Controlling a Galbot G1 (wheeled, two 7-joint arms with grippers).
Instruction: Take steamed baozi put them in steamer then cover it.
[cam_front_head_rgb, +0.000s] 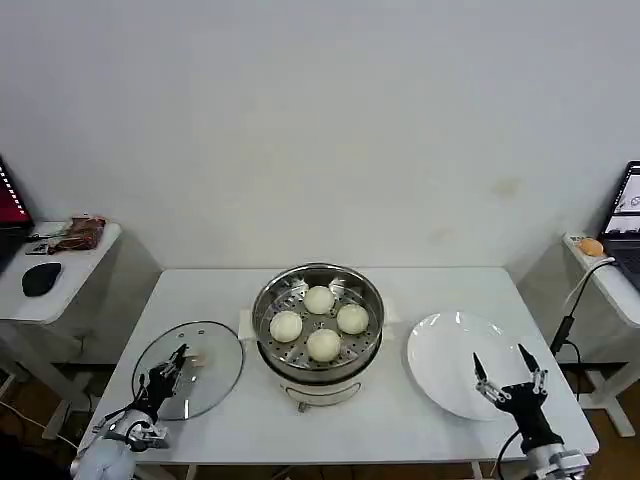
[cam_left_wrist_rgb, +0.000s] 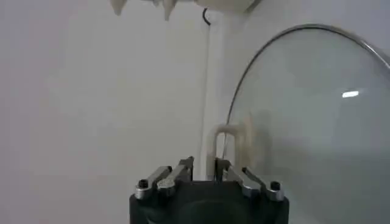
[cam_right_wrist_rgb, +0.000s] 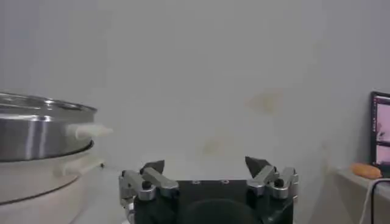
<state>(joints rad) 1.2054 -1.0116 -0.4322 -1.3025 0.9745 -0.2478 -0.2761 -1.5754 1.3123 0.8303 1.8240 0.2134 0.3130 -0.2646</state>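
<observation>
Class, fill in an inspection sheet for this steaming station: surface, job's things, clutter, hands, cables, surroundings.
Surface: white table, bare at its far edge.
Job's things: four baozi in the steamer at centre; cover lying flat on the table to the steamer's left.
Clutter: white plate, nothing on it.
Hands: left hand shut over the cover; right hand open above the plate.
Cables: one hanging beside the table's right end.
Surroundings: side tables either side, white wall.

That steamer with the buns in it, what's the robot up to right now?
All four baozi already sit in the steamer, and the white plate is bare. The left tool is down at the cover, its fingers nearly shut by the white handle, with the cover flat on the table. The right tool hangs open over the plate.
</observation>
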